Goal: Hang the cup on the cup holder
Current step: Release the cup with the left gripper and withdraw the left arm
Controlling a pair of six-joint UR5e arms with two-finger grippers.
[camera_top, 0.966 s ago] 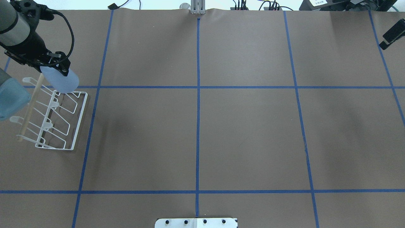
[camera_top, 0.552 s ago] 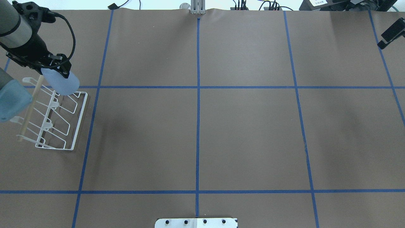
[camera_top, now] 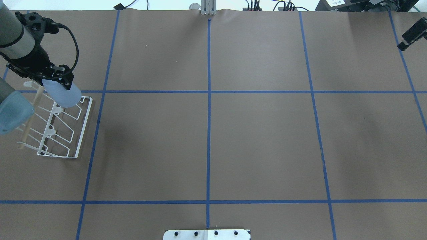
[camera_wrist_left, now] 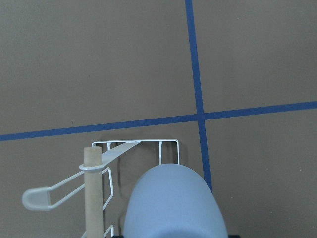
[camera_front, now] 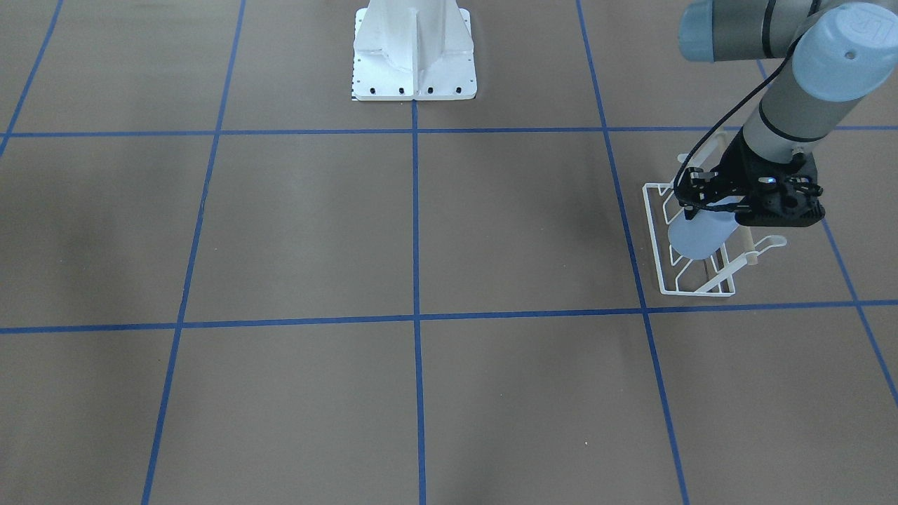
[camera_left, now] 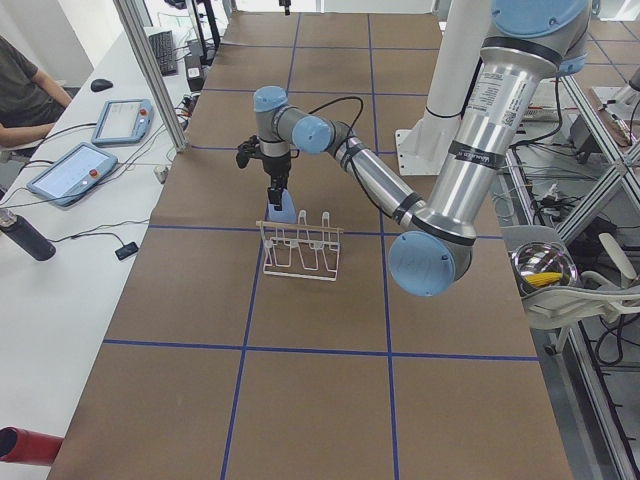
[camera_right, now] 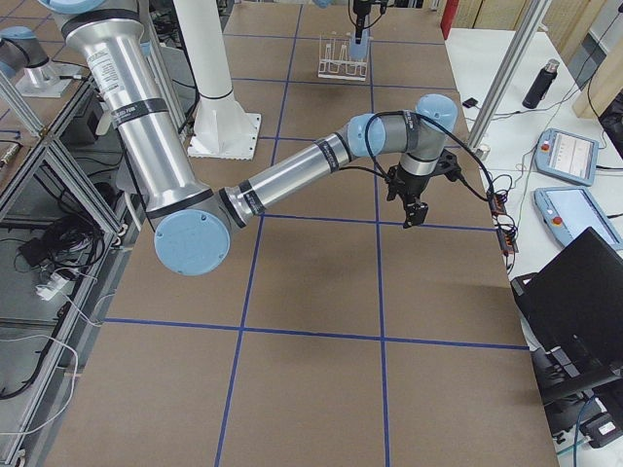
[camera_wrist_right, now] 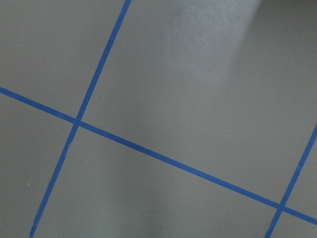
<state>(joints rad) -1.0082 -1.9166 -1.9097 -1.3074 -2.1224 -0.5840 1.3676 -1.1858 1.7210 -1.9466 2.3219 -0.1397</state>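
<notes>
My left gripper [camera_top: 56, 81] is shut on the pale blue cup [camera_top: 64, 96] and holds it upside down, its base up in the left wrist view [camera_wrist_left: 173, 203]. The cup hangs over the far end of the white wire cup holder [camera_top: 81, 133], next to the holder's wooden rod [camera_wrist_left: 91, 188]. The front view shows the cup [camera_front: 697, 240] low among the holder's wires [camera_front: 654, 231], below the gripper [camera_front: 726, 208]. I cannot tell whether a peg is inside it. My right gripper [camera_top: 411, 36] hovers at the far right; it is open.
The white pedestal base [camera_front: 414, 52] of the robot stands at the near middle of the table. Blue tape lines divide the brown table cover [camera_top: 260, 143] into squares. A bare rounded peg [camera_wrist_left: 37, 198] of the holder sticks out left of the rod.
My left gripper has moved the cup a little down and nearer, deeper over the rack's far end. The right arm has not moved.
</notes>
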